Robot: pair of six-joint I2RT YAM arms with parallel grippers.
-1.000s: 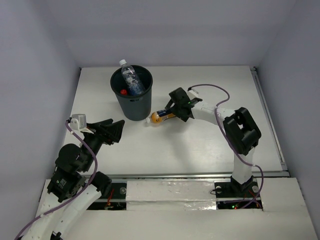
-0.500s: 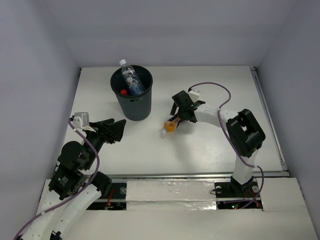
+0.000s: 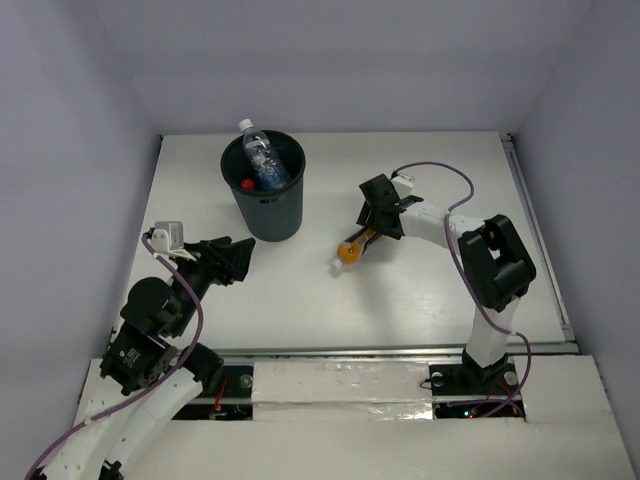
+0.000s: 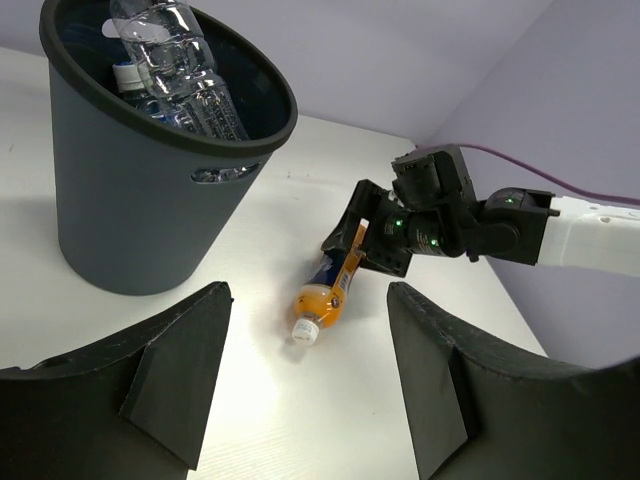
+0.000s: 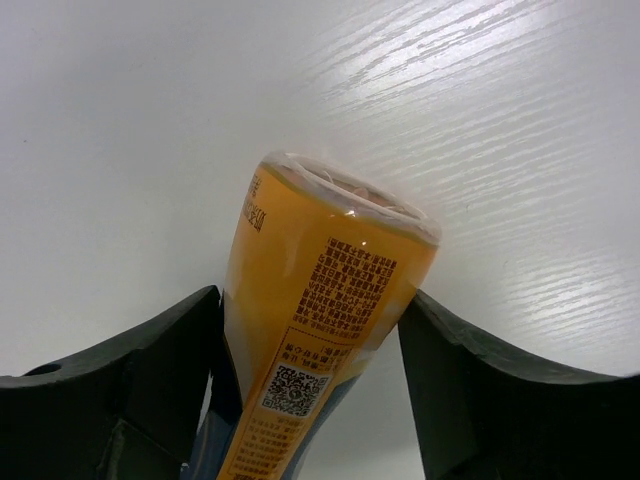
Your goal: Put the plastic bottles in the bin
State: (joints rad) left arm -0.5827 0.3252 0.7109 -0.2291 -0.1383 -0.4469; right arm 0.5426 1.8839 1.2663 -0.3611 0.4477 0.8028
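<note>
Right gripper (image 3: 370, 230) pinches orange bottle (image 4: 328, 290); right wrist view hides its cap (image 4: 303, 330). Left gripper (image 3: 232, 258) spread. Bin (image 3: 270, 215) at bottle's 10 o'clock, apart.

R gripper (image 3: 372, 232) is shifting right, away from bin (image 3: 268, 215), w/ orange bottle (image 3: 350, 250) swinging cap-end toward near edge.
</note>
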